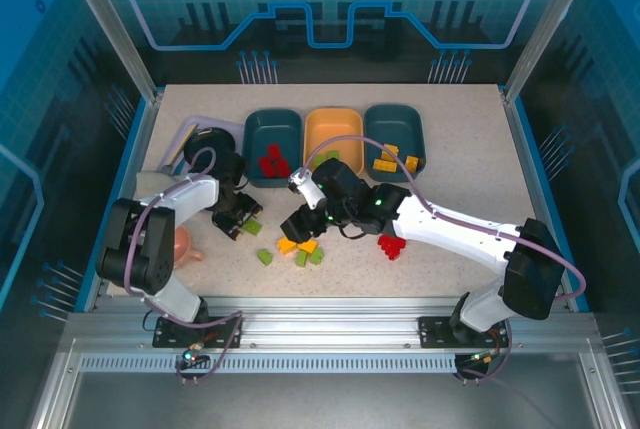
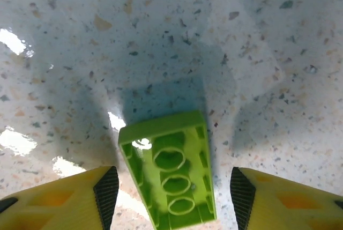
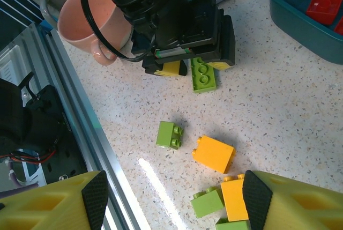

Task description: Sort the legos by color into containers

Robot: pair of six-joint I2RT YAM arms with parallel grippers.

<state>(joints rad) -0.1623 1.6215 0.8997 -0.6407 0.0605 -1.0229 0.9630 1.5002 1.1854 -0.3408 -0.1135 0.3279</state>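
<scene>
One light green lego (image 2: pixel 166 171) lies on the table (image 2: pixel 257 53) squarely between the fingers of the left gripper (image 2: pixel 174 190), long axis running straight out along the gap; the jaws stand part open, clear of both its sides, gripping nothing. The right gripper (image 3: pixel 171 192) hovers farther off, open and empty.

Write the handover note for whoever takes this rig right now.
Left gripper: open, low over the speckled table, jaws either side of a light green studded plastic brick, not gripping it yet.
Right gripper: open, empty, above the loose pile.
Done: red bricks lie in the left dark teal tray, yellow-orange bricks in the right dark teal tray.
Left: loose green bricks, loose yellow-orange bricks and loose red bricks on the table. The orange tray is probably for green.
</scene>
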